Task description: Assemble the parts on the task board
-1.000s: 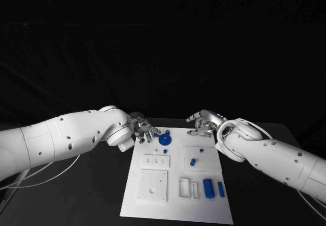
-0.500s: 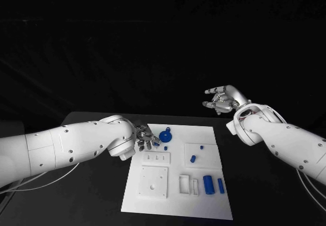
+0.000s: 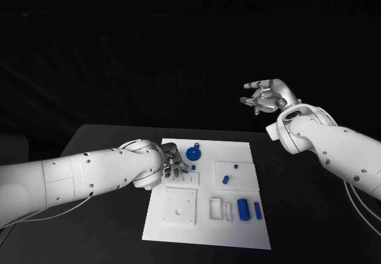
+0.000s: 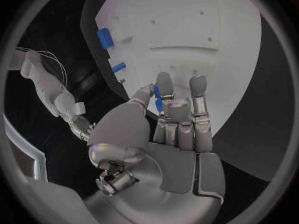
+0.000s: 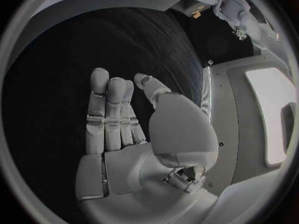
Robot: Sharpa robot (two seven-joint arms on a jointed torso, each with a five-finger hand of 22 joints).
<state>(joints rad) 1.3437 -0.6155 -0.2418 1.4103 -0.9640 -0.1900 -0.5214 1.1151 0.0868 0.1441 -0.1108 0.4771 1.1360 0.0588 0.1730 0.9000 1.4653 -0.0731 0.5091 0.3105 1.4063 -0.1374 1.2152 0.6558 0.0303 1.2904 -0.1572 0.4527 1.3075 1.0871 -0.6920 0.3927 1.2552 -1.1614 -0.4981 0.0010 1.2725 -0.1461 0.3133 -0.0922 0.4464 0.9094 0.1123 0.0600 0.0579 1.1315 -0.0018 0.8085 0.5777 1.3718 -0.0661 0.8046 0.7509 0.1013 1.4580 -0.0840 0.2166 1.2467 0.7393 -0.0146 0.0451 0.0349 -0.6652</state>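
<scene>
A: Task board (image 3: 238, 234) lies mid-table; blue parts sit in its centre and near-right. Right hand (image 3: 266, 97) is raised far right, fingers apart, holding nothing.

B: Left hand (image 3: 174, 164) pinches a small blue part (image 4: 157, 98) over the board's left. Advise lowering it upright, aligned to its hole. No legible markings.

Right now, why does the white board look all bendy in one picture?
Left wrist view: a fisheye lens curves the board behind the left robot hand. Head view: the board has straight edges, bright against the dark table.
</scene>
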